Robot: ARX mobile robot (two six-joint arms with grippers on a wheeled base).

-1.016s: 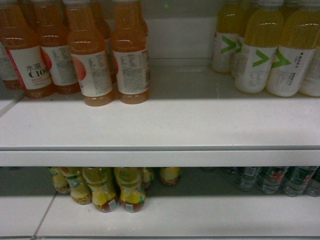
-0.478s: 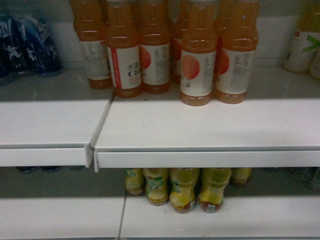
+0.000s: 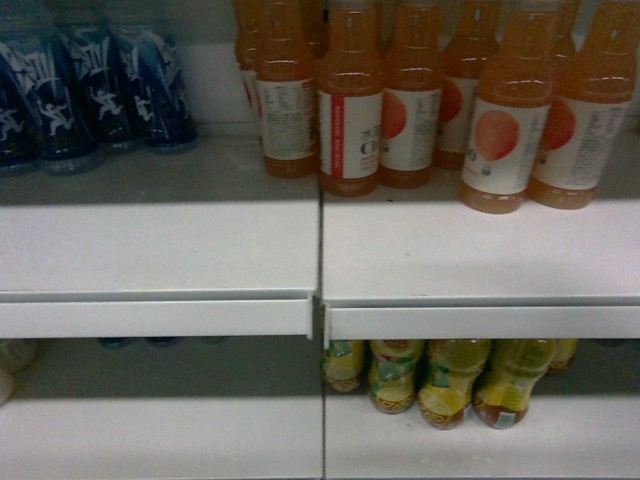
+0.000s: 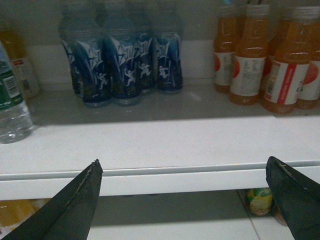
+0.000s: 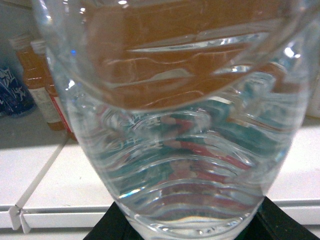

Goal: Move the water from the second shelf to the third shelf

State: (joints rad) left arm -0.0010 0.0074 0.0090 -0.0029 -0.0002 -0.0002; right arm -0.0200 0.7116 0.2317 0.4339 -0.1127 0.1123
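Directly against the right wrist lens, the water (image 5: 175,150), a clear ribbed bottle, fills nearly the whole frame, its lower end seated between dark parts of the right gripper (image 5: 185,225), which evidently clamps it for transfer; the jaws are mostly hidden, so the grip is inferred. Beyond and below the bottle lies the white shelf (image 5: 50,185), with orange juice bottles (image 5: 42,85) at far left. Ahead of the left gripper (image 4: 190,200), whose two dark fingers stand spread wide and hold nothing, are blue-labelled bottles (image 4: 120,65); a second green-labelled water bottle (image 4: 12,100) stands at the far left edge. Only the head view shows the lower shelf's yellow bottles (image 3: 440,385) plainly, yet neither arm appears there.
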